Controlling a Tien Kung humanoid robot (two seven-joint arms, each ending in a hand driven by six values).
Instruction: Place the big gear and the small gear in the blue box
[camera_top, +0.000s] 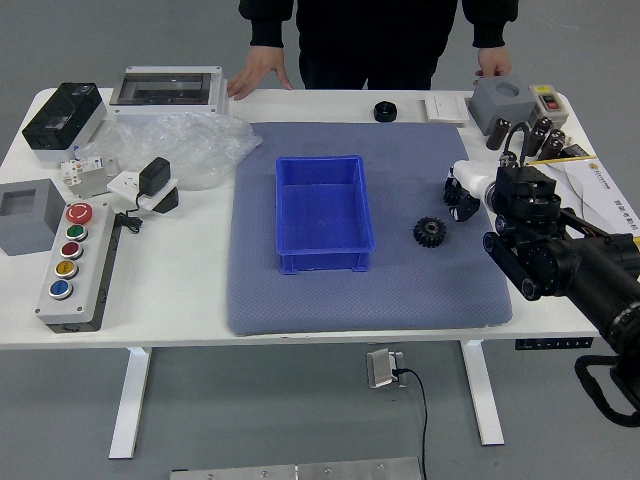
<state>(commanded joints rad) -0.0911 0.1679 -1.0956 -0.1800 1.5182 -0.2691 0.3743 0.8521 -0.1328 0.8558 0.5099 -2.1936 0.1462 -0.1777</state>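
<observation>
The blue box, with nothing inside it, stands on the grey-blue mat. The big gear, black and toothed, lies on the mat to the right of the box. My right hand is low over the mat's right side, just above and right of the big gear in the picture. Its dark fingers are partly curled where the small black gear lay, and they cover that gear almost wholly. My left hand does not show.
A person stands at the far side, both hands on or near the table edge. A black round part lies near that edge. Left are a button panel, plastic wrap and grey blocks; right, a grey box and a paper sheet.
</observation>
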